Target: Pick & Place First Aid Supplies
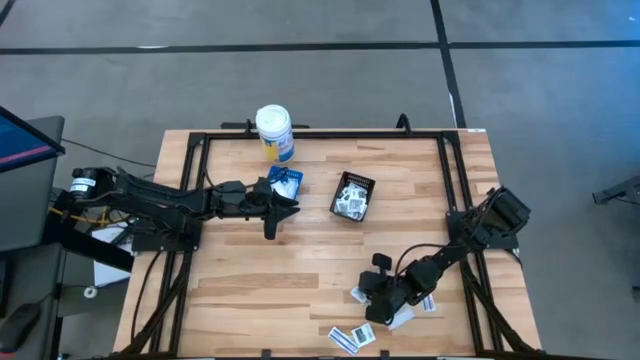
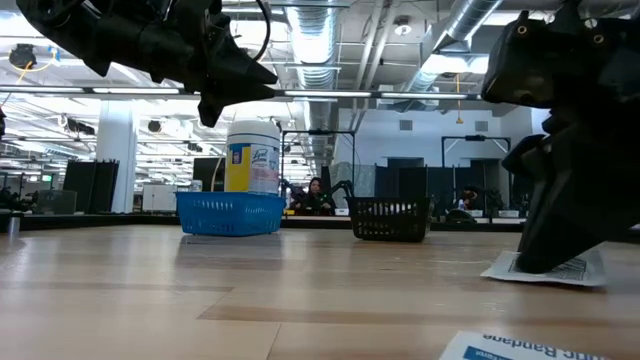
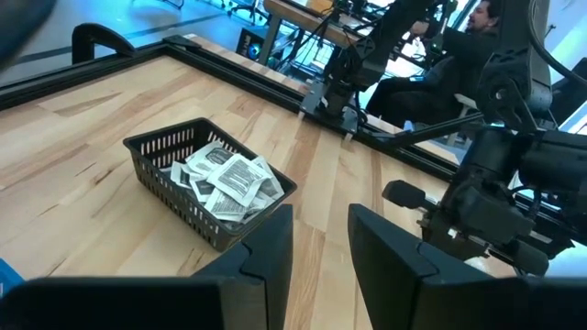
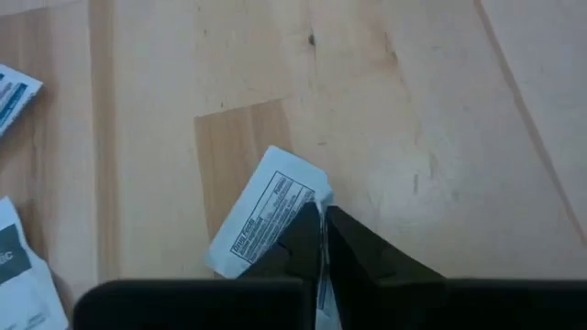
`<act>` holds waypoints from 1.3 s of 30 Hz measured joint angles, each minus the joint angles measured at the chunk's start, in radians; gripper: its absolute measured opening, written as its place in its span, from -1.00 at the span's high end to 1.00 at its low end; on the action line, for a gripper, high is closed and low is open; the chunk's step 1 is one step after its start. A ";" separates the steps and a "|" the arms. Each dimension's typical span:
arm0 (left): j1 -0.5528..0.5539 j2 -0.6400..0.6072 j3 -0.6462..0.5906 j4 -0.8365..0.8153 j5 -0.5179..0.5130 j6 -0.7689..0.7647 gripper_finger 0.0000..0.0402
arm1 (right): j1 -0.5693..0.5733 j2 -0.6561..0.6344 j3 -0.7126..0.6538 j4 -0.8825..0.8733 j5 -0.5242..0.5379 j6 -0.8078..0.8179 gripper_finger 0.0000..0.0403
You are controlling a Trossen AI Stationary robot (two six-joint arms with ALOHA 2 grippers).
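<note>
Because the right hand (image 4: 321, 229) is closed with its fingertips pinched on only the edge of one white packet (image 4: 261, 220), you should expect that the packet can slip out when the arm lifts. The paper is thin and flat on the tabletop (image 4: 413, 110), so the grip takes very little of it, and the packet may also fold or stay behind. Other packets (image 1: 352, 338) lie just beside this one, near the front edge of the tabletop, and one of them could stick and come up together with it. The black basket (image 1: 353, 195), which already holds several packets, stands well apart toward the middle, so the carry is long for such a weak hold.

The left hand (image 1: 285, 208) hangs over the tabletop near the blue basket (image 1: 287, 180) and the white bottle (image 1: 274, 132), its fingers a little apart and holding nothing.

The right wrist view shows you the pinch itself, which the high view hides under the arm. The high view gives the path to the black basket. The left wrist view shows you most closely the packets inside that basket.
</note>
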 joint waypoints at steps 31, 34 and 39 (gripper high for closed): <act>0.000 0.004 0.000 -0.008 0.000 0.010 0.46 | -0.645 -0.251 0.067 -0.280 0.206 -0.261 0.50; 0.000 0.004 0.000 -0.010 0.000 0.010 0.46 | -0.654 -0.256 0.067 -0.287 0.134 -0.252 0.39; 0.000 0.004 0.000 -0.027 0.000 0.011 0.46 | -0.614 -0.256 0.068 -0.298 -0.136 -0.123 0.28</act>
